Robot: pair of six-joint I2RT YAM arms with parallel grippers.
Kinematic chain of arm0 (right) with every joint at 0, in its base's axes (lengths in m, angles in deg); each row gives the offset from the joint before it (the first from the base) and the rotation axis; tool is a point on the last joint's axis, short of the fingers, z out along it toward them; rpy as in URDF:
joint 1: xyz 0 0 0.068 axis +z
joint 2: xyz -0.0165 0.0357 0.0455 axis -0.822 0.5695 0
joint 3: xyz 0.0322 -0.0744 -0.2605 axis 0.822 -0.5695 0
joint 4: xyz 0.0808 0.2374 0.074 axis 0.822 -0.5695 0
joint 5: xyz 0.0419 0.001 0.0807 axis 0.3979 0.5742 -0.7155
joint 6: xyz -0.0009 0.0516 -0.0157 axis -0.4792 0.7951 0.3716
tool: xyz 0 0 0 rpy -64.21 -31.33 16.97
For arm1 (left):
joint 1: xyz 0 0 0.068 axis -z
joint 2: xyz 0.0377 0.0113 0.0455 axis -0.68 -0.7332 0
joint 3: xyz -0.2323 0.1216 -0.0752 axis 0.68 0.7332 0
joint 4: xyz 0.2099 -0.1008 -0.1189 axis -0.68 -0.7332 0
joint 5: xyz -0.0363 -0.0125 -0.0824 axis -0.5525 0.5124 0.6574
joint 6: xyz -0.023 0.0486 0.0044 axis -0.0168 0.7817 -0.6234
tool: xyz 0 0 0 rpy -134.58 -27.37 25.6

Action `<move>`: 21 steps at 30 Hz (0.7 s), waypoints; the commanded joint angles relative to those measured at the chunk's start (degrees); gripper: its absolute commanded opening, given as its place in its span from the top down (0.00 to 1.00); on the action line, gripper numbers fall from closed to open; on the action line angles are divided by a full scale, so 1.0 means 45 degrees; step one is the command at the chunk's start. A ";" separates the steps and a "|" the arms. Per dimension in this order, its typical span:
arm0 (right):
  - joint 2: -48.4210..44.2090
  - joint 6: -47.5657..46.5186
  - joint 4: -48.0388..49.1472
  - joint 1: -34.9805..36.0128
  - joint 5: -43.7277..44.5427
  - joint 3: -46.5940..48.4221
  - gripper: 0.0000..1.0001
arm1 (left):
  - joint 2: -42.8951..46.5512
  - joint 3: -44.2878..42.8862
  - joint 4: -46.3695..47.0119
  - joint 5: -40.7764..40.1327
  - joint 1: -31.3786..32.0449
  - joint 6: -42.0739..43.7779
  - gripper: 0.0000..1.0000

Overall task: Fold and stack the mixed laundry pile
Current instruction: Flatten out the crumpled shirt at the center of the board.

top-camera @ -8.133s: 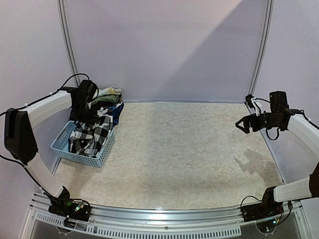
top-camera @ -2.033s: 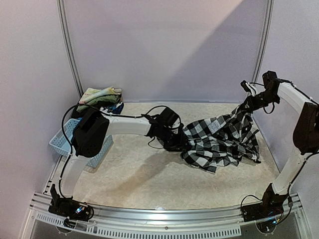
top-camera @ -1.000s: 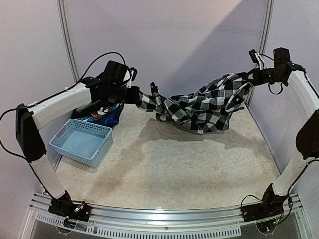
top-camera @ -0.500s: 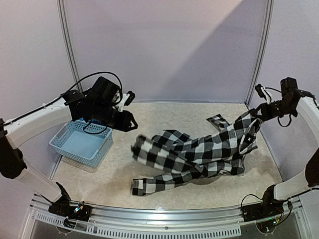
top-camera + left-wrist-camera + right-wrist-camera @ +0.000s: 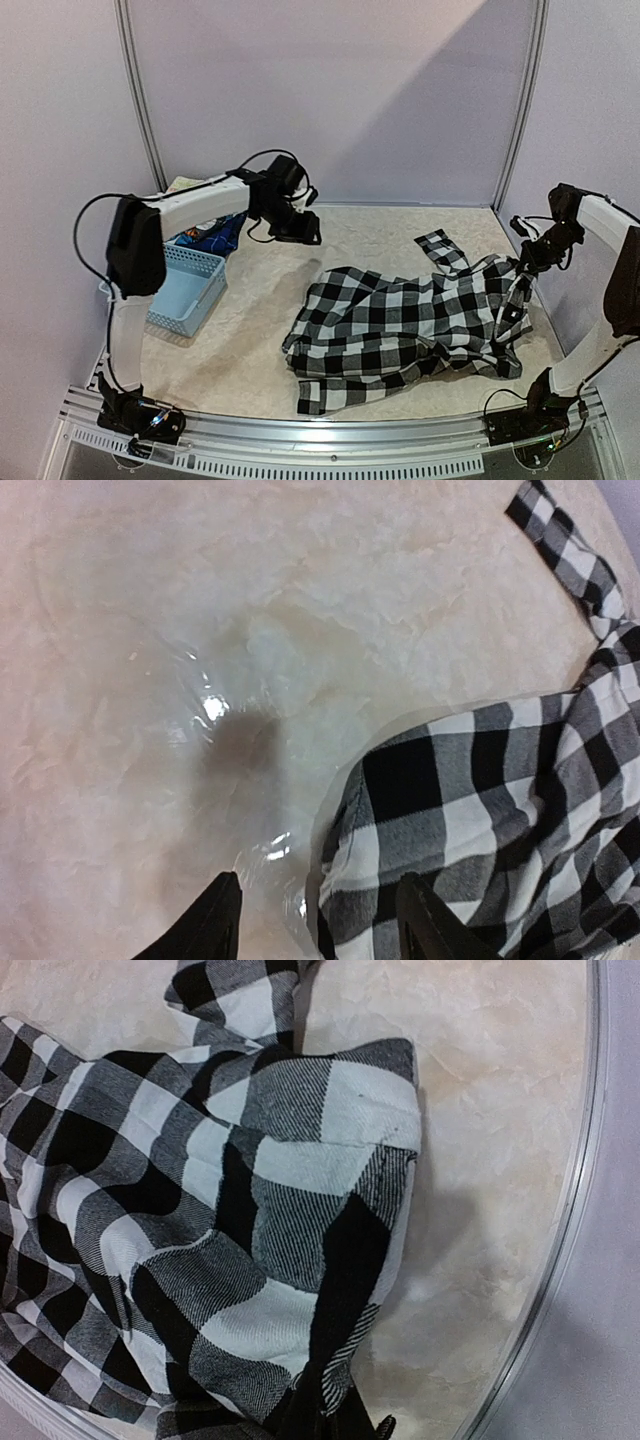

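The black-and-white checked shirt (image 5: 400, 325) lies crumpled and spread on the table's middle and right, one sleeve (image 5: 440, 248) pointing to the back. My right gripper (image 5: 528, 258) is shut on the shirt's right edge, just above the table; in the right wrist view the cloth (image 5: 250, 1190) bunches into the shut gripper (image 5: 335, 1422). My left gripper (image 5: 303, 232) hovers open over the back-left of the table, apart from the shirt. In the left wrist view its fingers (image 5: 215, 925) frame bare table and the shirt's corner (image 5: 480, 810) below.
A light blue basket (image 5: 185, 290) stands at the left edge. Behind it lie a dark blue printed piece (image 5: 208, 238) and a bit of pale cloth (image 5: 180, 184), partly hidden by the left arm. A curved metal rim (image 5: 560, 1230) bounds the table at the right.
My left gripper opened and let go of the shirt, then moved to the right. The shirt dropped and settled on the table. My right gripper came down, still holding it.
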 commanded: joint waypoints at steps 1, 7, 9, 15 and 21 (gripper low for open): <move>0.0581 -0.0251 -0.0260 -0.0170 0.0219 -0.0189 1.00 | -0.1954 -0.1751 -0.1000 0.1446 -0.0120 0.0097 0.46; 0.1050 -0.0127 -0.0106 -0.0176 -0.0322 -0.0036 1.00 | -0.3251 -0.1779 0.0251 0.3953 -0.0588 -0.1094 0.41; 0.1227 -0.0082 -0.0129 -0.0187 -0.0481 0.0110 0.99 | -0.3535 -0.1648 0.0814 0.4386 -0.0614 -0.1427 0.41; 0.1699 0.0124 -0.0052 -0.0166 -0.0898 0.0403 0.99 | -0.4692 -0.2421 0.1896 0.5190 -0.0625 -0.2258 0.42; 0.2003 0.0341 0.0072 -0.0170 -0.1196 0.0750 0.99 | -0.6131 -0.4011 0.2177 0.6339 -0.0593 -0.3050 0.57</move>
